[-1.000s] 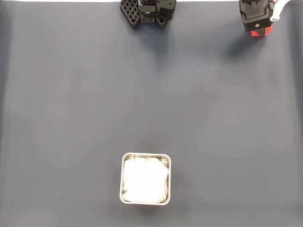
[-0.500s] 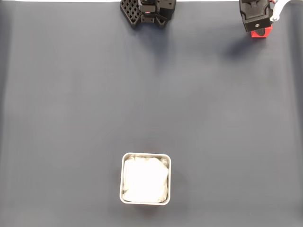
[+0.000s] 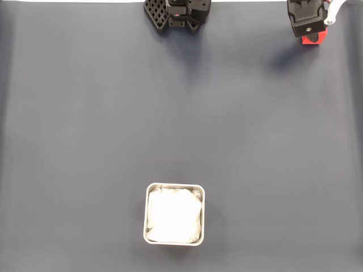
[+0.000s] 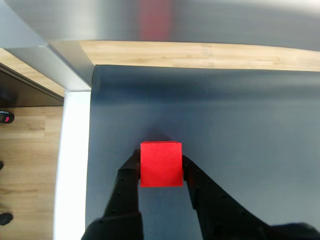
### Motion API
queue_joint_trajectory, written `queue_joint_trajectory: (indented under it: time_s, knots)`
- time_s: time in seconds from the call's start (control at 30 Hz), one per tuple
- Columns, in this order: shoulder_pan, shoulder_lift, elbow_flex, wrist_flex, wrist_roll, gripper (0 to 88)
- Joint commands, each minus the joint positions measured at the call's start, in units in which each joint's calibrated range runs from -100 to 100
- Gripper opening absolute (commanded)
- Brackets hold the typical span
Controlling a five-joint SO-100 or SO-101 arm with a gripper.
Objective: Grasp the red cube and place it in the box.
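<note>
Grasp: the gripper has its two black fingers pressed against opposite sides of the red cube, so the pick looks made; whether the cube is lifted off the mat is hard to tell.
Cube place: far right corner of the fixed view, under the arm's black head.
Left to do: carry the cube to the box, which sits near the bottom centre, well apart, holding only its white wrinkled lining.
Surface: a dark grey mat, bare between cube and box.
Room: the wrist view shows a wooden floor and a pale metal ledge beyond the mat's edge.
</note>
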Motion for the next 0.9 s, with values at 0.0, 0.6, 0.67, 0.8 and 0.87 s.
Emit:
queue_joint_trajectory:
  time_s: [0.0, 0.6, 0.67, 0.8, 0.87]
  knots:
    - [2.4, -4.3, -2.1, 1.5, 0.3, 11.0]
    - [9.7, -11.6, -8.0, 10.8, 0.0, 11.0]
    - [10.8, -12.2, -8.7, 11.9, 0.0, 11.0]
    - [13.0, -12.9, -10.4, 13.1, 0.0, 11.2]
    - [14.2, -13.1, -11.5, 14.0, 0.0, 11.2]
